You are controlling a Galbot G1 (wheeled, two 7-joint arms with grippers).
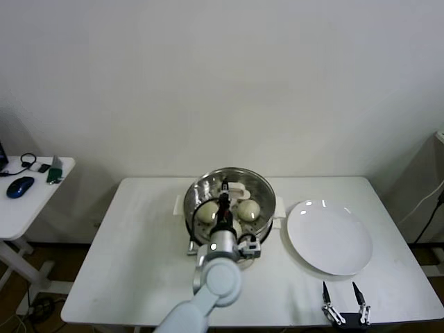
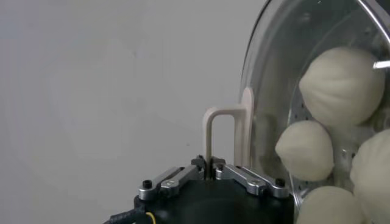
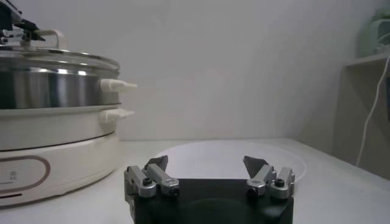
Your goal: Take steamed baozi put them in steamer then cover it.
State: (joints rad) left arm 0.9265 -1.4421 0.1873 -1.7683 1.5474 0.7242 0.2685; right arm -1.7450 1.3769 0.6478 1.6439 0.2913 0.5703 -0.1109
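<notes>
A: Looking for the buns [image 2: 344,85]. Where?

B: In the steamer [image 1: 263,191]. Can count four thru the glass lid [image 2: 268,91] in the L wrist view. Round, pale, packed close on the tray with holes.

A: And from the head view?

B: Can make out just three there, one each side of the arm and a third partly showing lower down. Can't tell abt the rest, hidden behind the arm.

A: Steamer where?

B: Sits mid counter [image 1: 146,236], toward the back. Shiny pot on a white base, w/ little white handles sticking out the sides.

A: Lid on or off?

B: On. Lies flat on the pot rim in the R wrist view.

A: L end effector [image 1: 223,198]?

B: Right on top of the lid, above the middle of the pot. Clenched tight on the handle [image 2: 222,131], a thin pale loop. Grips it at one end of the loop.

A: R end effector [image 1: 341,291]?

B: Down by the front edge of the counter, R side. Released, fingers spread wide apart. Points toward the plate [image 1: 329,236], near it but not touching. Well apart from the steamer.

A: Plate where?

B: Just R of the steamer, flat on the counter. White and round.

A: Anything else?

B: Small side table [image 1: 14,215] off to the L, w/ a blue mouse [image 1: 21,186] on it.
</notes>
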